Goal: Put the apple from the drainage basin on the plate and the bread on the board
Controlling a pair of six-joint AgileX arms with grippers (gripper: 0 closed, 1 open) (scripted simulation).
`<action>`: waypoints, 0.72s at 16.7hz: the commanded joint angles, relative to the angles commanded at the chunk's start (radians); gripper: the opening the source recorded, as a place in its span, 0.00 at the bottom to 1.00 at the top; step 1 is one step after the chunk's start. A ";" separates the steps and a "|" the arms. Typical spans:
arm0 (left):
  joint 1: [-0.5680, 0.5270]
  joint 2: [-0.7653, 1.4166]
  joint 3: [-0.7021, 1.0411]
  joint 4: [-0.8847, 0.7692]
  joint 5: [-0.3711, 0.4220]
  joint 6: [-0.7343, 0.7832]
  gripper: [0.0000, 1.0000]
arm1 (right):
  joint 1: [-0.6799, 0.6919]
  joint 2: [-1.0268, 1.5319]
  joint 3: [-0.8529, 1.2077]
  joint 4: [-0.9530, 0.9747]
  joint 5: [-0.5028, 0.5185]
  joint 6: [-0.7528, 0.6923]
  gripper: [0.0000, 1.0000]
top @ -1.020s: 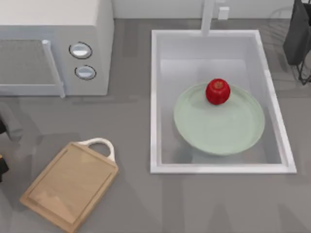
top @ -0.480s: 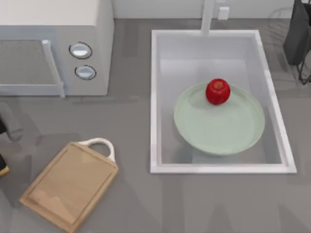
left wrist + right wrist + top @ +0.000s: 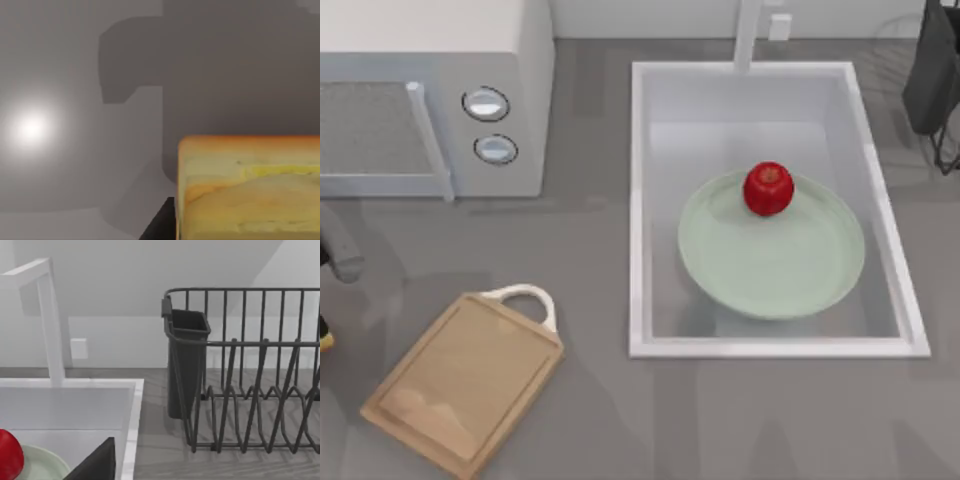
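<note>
I see the apple resting dimple-up on the plate's far rim inside the drainage basin, the board lying diagonally left of the basin with its loop handle pointing toward it, and the bread close under my left wrist camera, though I cannot tell either pincer's state.

— What carries everything?
— A flat grey countertop.

— What rests directly on it?
— At the left, a boxy white microwave at the far edge, and nearer, a light wooden rectangular cutting board with a white loop handle, lying at an angle. A large white rectangular sink is sunk into the right half, and a dark wire dish rack stands just beside its far right corner.
</note>
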 joint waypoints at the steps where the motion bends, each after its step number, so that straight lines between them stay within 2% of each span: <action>1: -0.001 -0.012 0.023 -0.034 0.000 0.001 0.00 | 0.000 0.000 0.000 0.000 0.000 0.000 1.00; 7: -0.003 -0.113 0.188 -0.322 -0.001 -0.004 0.00 | 0.000 0.000 0.000 0.000 0.000 0.000 1.00; 12: -0.003 -0.136 0.216 -0.358 -0.001 -0.007 0.00 | 0.000 0.000 0.000 0.000 0.000 0.000 1.00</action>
